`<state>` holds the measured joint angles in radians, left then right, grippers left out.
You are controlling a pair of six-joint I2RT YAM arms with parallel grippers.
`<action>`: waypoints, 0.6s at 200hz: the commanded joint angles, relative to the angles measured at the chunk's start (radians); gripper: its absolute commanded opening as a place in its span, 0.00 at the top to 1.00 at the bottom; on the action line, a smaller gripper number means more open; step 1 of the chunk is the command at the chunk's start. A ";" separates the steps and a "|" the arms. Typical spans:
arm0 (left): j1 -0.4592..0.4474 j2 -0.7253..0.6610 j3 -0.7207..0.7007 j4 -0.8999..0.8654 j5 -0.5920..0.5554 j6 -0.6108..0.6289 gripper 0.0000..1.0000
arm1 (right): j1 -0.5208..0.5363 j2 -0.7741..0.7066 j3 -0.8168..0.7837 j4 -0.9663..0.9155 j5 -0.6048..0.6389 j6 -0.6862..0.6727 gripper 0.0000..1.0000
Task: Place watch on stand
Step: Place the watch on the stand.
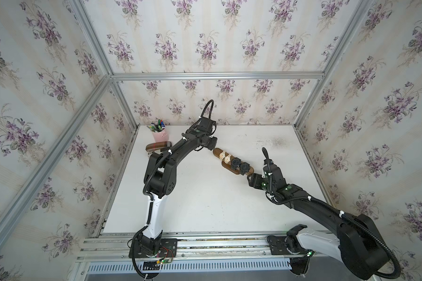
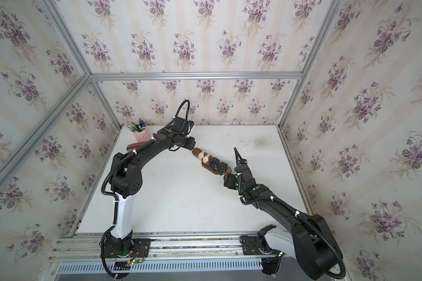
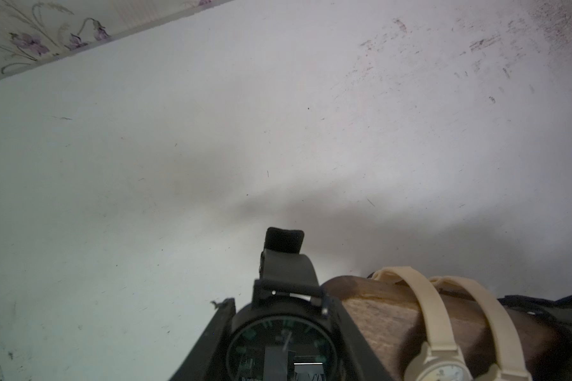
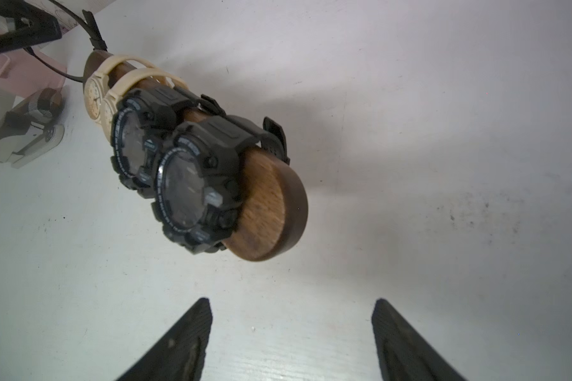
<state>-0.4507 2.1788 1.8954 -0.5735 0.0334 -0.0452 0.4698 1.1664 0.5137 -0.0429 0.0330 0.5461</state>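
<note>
Ribbed black fingers point(image 4: 179, 343) of the right gripper point(image 4: 291, 333) fill the lower edge of the right wrist view. They are set wide apart, with only bench surface between them (nothing gripped). Ahead of the tips, across a visible gap, is the rounded near end of the stand point(image 4: 268, 211), a long dark brown wooden bar on a small oval foot.

Stand position: middle of the white bench point(image 1: 205, 206), running diagonally from far-left to near-right.

Load on the bar, counted from the near end:
- a chunky black sports watch point(image 4: 195, 191)
- just beside it, a second black sports watch point(image 4: 132, 145)
- two cream rubber-strap watches point(image 3: 443, 359), side by side

The left gripper point(image 1: 212, 145) is at the far end of the bar. Its jaws are closed on a black wristwatch point(image 3: 281, 343) with green dial marks, one finger on each side of the case. The strap rises from the case as a closed loop. The case is just beside the bar's far rounded end. Whether the strap passes round the wood cannot be told.

Clearances:
- Open bench surface spans the near half between the two arms.
- Open surface with scuff marks lies behind the stand, towards the right rear corner.
- A pink pen cup point(image 1: 159, 136) and a brown-topped stapler point(image 1: 158, 146) occupy the left rear corner, near the bench edge and well apart from the stand.
</note>
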 commanded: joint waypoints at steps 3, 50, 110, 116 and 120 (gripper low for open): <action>-0.006 0.001 0.005 -0.018 0.035 0.022 0.79 | -0.005 0.004 -0.002 0.020 0.018 0.022 0.22; -0.022 -0.002 -0.003 -0.036 0.054 0.026 0.79 | -0.005 0.033 -0.004 0.023 0.025 0.023 0.23; -0.037 -0.002 0.006 -0.087 0.047 0.023 0.78 | -0.006 0.048 0.006 0.034 0.046 0.023 0.23; -0.040 -0.002 0.007 -0.089 0.046 0.024 0.77 | -0.005 0.050 0.010 0.035 0.047 0.022 0.23; -0.041 -0.002 0.007 -0.092 0.046 0.023 0.77 | -0.006 0.051 0.012 0.034 0.048 0.023 0.23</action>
<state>-0.4850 2.1803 1.8935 -0.6323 0.0723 -0.0353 0.4644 1.2110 0.5121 -0.0273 0.0620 0.5564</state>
